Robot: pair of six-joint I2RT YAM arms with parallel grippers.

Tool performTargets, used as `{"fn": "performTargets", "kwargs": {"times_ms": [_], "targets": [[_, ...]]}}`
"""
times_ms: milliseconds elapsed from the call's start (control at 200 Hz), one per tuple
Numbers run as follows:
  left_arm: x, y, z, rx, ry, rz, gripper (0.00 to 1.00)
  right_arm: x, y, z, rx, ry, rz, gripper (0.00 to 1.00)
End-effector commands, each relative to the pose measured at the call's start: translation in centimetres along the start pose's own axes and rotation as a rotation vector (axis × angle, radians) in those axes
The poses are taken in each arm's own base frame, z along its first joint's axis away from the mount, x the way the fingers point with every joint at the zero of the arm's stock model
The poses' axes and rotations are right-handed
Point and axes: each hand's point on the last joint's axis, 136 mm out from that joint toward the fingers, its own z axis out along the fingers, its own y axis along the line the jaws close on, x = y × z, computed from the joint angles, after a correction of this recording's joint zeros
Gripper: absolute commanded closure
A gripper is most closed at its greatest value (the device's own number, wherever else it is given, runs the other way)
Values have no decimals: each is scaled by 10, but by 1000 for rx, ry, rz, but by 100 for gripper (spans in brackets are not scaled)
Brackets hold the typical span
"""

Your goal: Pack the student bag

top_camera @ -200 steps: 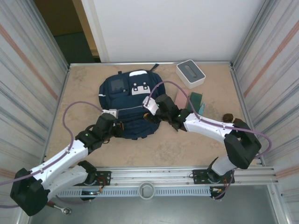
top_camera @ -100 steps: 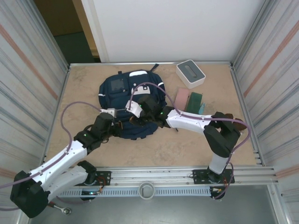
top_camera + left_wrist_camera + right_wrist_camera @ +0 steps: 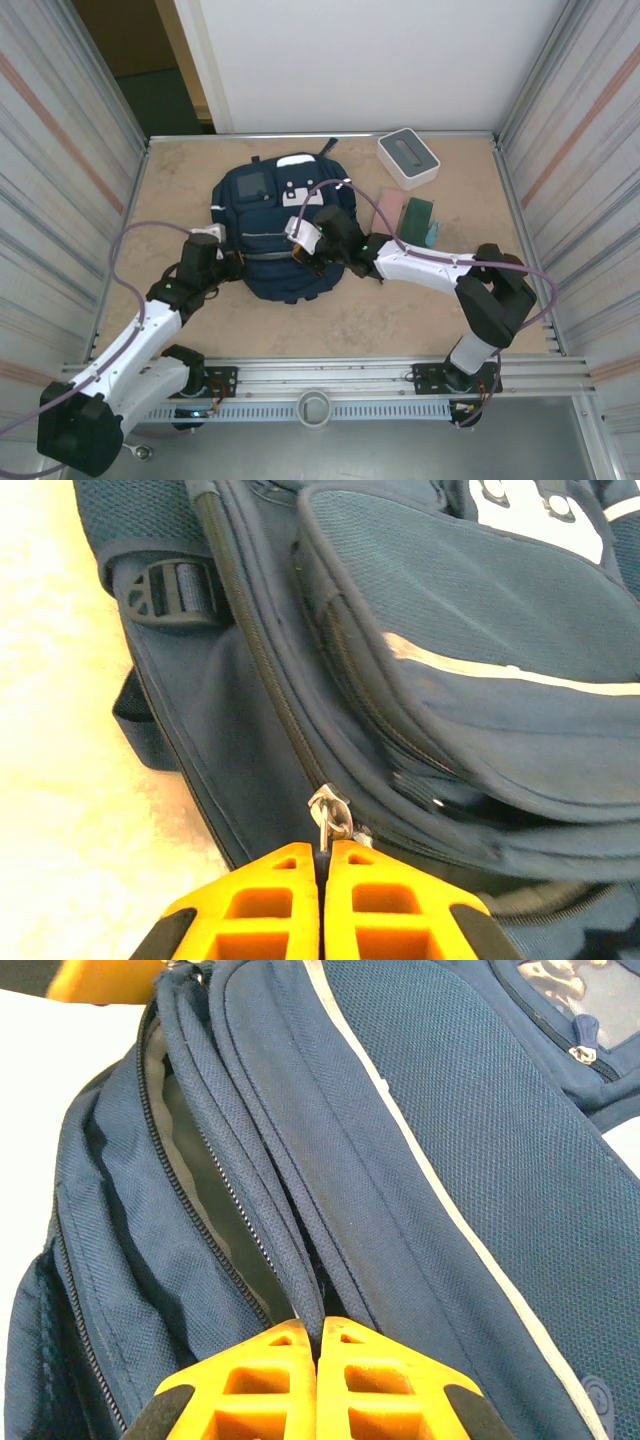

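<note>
Lying flat on the table (image 3: 180,180), near its middle, the student bag (image 3: 262,210) looks soft and floppy, so you should grip seams, not panels. Your left gripper (image 3: 322,858) is closed on the zipper pull (image 3: 330,813); your right gripper (image 3: 318,1325) pinches the bag's opening edge.

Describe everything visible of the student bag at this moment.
The student bag is a navy woven-fabric backpack with white patches, thin pale stripes and dark buckled straps, lying front-up on the table. One zip compartment gapes, showing pale grey lining. The left tool is shut on its metal zipper pull; the right tool pinches a fabric edge beside the opening.
</note>
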Motion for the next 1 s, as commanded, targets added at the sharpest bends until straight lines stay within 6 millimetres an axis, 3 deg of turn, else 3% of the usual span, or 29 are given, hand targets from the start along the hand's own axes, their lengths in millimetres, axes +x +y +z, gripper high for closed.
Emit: {"fn": "performTargets", "kwargs": {"times_ms": [0,115,311,421,686,992], "targets": [[-8,33,7,-150,-42,-1,100,19,-19,-13,48,57,54,100],[-5,25,11,-107,-12,3,100,13,-16,-13,26,45,55,94],[-1,-10,0,90,-17,8,100,-6,0,-7,0,18,16,61],[5,-23,-5,141,-1,17,100,-19,10,3,-30,12,-7,51],[13,-31,-8,154,10,24,100,-34,38,29,-103,13,-55,37],[14,-27,-11,143,-5,23,100,-26,48,50,-126,46,-59,30]]}}
